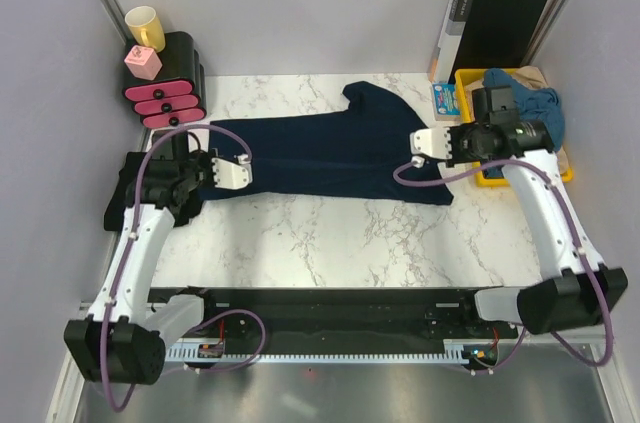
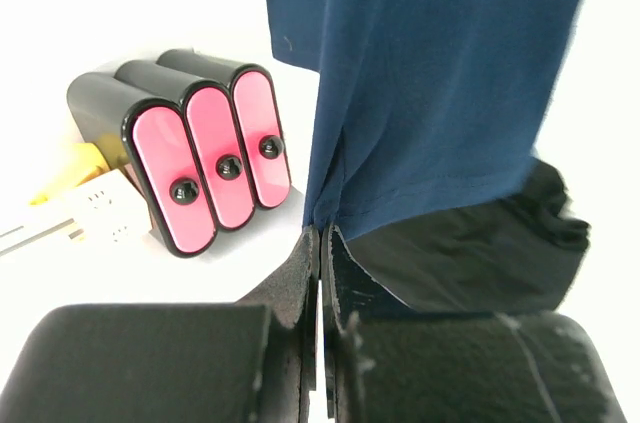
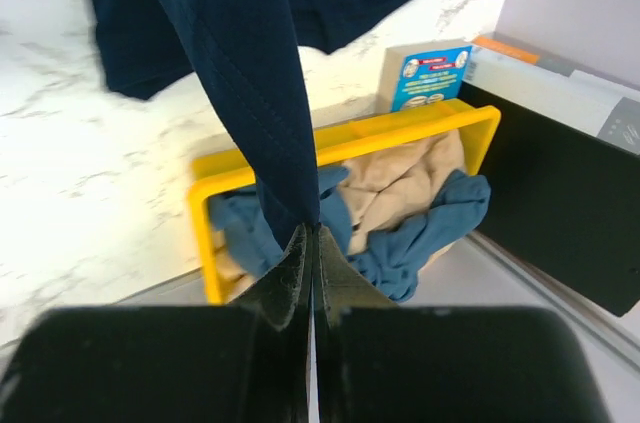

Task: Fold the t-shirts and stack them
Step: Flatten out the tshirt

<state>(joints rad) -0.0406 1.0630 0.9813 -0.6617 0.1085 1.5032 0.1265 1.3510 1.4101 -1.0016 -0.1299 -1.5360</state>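
A large dark navy t-shirt (image 1: 330,148) lies stretched across the marble table between my two grippers. The left gripper (image 1: 240,170) is shut on the shirt's left edge; in the left wrist view the navy cloth (image 2: 430,73) runs away from the pinched fingertips (image 2: 322,235). At the shirt's right edge the right gripper (image 1: 420,146) is also shut, with a navy fold (image 3: 250,83) pinched at its tips (image 3: 316,231). A black t-shirt (image 1: 118,205) lies under the left arm. Medium-blue (image 3: 425,233) and beige (image 3: 400,178) t-shirts sit crumpled in the yellow tray (image 3: 200,233).
A black organiser with pink drawers (image 1: 165,93) stands at the back left, with a yellow cup (image 1: 145,28) and a pink cube (image 1: 143,63) on top. A black orange-edged folder (image 1: 500,28) leans at the back right behind the yellow tray (image 1: 567,171). A small blue card (image 1: 446,98) stands beside the tray.
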